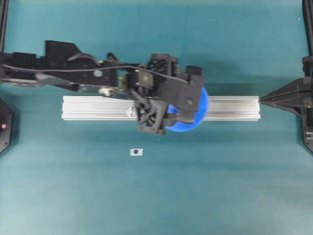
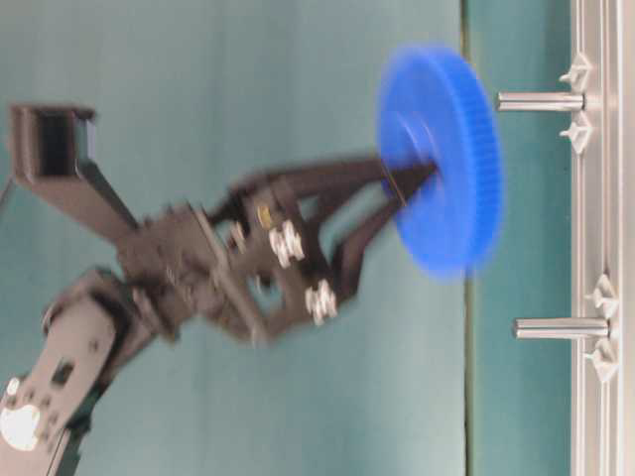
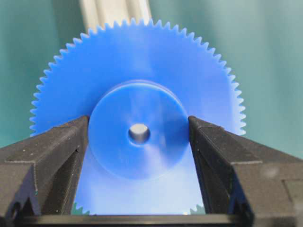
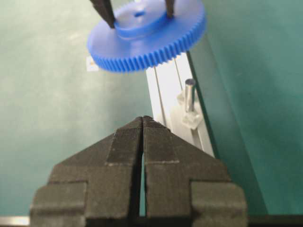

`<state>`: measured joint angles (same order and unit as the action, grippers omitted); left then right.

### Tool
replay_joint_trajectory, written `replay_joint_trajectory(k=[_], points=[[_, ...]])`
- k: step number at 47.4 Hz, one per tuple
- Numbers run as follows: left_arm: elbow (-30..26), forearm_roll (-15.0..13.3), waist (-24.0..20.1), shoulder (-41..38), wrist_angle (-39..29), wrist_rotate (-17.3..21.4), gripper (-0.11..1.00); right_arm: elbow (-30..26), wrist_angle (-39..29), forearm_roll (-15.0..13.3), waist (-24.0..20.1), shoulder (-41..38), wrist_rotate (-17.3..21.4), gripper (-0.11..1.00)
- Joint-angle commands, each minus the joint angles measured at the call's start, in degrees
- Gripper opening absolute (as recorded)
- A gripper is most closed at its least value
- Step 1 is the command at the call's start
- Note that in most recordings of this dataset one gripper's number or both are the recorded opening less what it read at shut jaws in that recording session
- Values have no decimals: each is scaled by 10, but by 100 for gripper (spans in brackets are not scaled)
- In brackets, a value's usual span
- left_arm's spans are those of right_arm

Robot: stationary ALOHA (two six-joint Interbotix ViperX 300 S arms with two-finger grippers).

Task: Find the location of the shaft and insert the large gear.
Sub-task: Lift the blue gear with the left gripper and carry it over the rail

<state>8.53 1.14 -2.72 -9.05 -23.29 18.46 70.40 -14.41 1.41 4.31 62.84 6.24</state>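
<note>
- Left wrist view first, and it's right up close: the left gripper [image 3: 138,142] has its two black fingers [image 3: 57,156] pressed against either side of the raised round hub of the large gear [image 3: 137,75], so the gear is firmly clamped by the hub, its small centre hole facing the camera.
- Behind the gear's toothed rim, a strip of the silver rail [image 3: 116,12] peeks out at the top, with the green table [image 3: 270,71] around it.
- Right wrist view now: the right gripper [image 4: 143,124] sits nearest the lens with its jaws pressed together, nothing between them.
- Just past that gripper's tip the rail runs away from the camera, and the shaft [image 4: 190,94] stands upright on it between its clear brackets.
- Further along the rail, the gear hangs above it, lifted clear, not touching the rail or the shaft.
- Beyond the gear, off the rail on the table, a small white tag [image 4: 91,64] shows at the gear's edge.
- Table-level view: the gear is blurred, held off the rail between the two pins, one of them the shaft [image 2: 541,101], the other pin [image 2: 561,327] further along; it touches neither.
- Overhead view: the gear overlaps the rail near its middle, under the left arm [image 1: 73,68].
</note>
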Motion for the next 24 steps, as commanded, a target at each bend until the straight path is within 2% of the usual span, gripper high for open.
replay_joint_trajectory(k=[1,12,24], points=[[-31,1,-3,-4,11,3,71,-4,5,-2,2,-1,5,0],[-59,2,-12,-40,12,5,71,-2,5,-1,4,20,4,0],[-74,2,-18,-66,12,31,71,3,3,-2,15,33,4,0]])
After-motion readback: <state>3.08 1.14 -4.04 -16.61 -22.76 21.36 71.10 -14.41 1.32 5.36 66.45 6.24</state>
